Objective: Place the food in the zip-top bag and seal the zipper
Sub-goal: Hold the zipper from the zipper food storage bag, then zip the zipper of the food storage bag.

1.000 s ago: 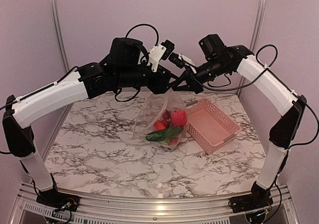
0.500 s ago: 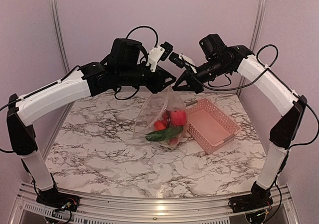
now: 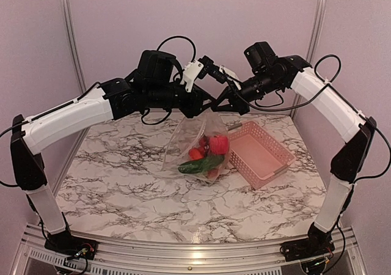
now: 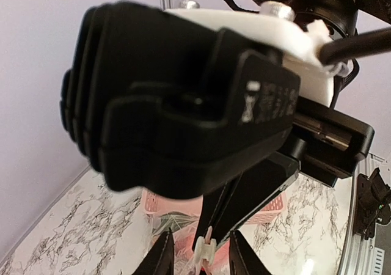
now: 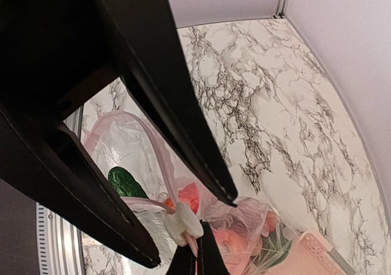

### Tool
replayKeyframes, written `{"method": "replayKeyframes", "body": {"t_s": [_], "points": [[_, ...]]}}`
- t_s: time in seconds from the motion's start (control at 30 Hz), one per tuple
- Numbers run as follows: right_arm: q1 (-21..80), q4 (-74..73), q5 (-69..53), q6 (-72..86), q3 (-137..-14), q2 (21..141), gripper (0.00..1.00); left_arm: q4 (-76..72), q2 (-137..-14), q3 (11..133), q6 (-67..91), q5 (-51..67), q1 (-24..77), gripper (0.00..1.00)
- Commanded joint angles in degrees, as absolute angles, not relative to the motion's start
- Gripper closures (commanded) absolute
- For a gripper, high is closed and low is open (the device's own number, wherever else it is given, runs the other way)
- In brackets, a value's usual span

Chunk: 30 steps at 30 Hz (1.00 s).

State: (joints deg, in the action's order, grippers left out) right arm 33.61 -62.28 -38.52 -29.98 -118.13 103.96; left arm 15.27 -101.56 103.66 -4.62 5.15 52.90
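A miss is the chief risk on the left. The left fingers are set very near the right arm's tips, so a closing made slightly off line could land on those tips or on slack film instead of on the zipper. The mouth, seen looped apart in the right wrist view, would then be left unsealed. Were the right-hand pinch loosened, the zip-top bag would be dropped onto the counter, and the red fruit and cucumber could be spilled. The left fingers are seen partly spread, straddling the whitish strip end without clamping it; whether it is touched cannot be told. The bag is hung at mid-counter, its loaded bottom apparently resting there. The right fingers are pressed together on the strip's end. The pink basket is set just beside the bag, on its right.
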Motion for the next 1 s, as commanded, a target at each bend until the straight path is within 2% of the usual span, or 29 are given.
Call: {"method": "replayKeyframes", "body": {"t_s": [0.0,0.4,0.63,0.97], "points": [[34.1,-62.4,-40.3,-29.0,-118.6,102.0,1.0,15.5,-102.7,102.2,-5.5,6.0,52.4,0.68],[34.2,-62.7,-40.3,-29.2,-118.5,102.2,1.0,15.4,-102.7,102.0,-5.5,6.9,51.8,0.83],[32.5,-63.1,-40.5,-30.7,-119.4,102.0,1.0,16.1,-101.8,100.9,-5.5,7.1,51.7,0.98],[25.6,-63.6,-45.4,-31.6,-121.4,102.0,1.0,14.9,-97.9,94.6,-4.7,4.6,50.7,1.0]]}}
